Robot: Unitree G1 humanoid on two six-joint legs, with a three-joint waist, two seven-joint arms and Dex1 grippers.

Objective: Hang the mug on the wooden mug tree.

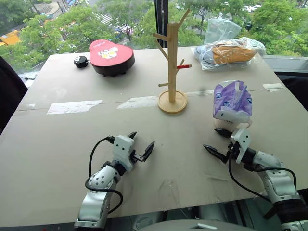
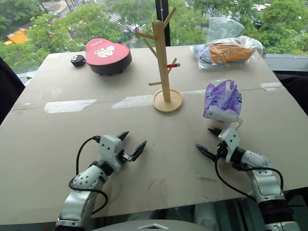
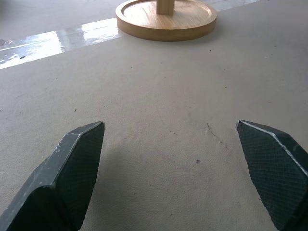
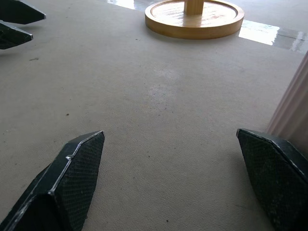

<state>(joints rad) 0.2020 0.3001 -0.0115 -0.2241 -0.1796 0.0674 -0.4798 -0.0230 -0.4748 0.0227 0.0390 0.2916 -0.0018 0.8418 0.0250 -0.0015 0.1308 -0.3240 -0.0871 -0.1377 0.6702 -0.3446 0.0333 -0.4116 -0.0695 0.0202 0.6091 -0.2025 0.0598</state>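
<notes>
The mug [image 1: 230, 126] is found at twelve o'clock of the wide-open, empty right tool [image 1: 220, 142], beneath a tissue pack [image 1: 233, 100].

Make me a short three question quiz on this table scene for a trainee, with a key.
1. True or false: the cream-white ceramic mug already hangs on the tall light-wood mug tree.
2. What sits on top of the mug: A, a purple tissue pack; B, a red heart-shaped tin; C, nothing?
3. Fill in: the right tool and left tool are both ____.

Key: 1 false, it stands on the table beside the right tool. 2 A. 3 open.
</notes>
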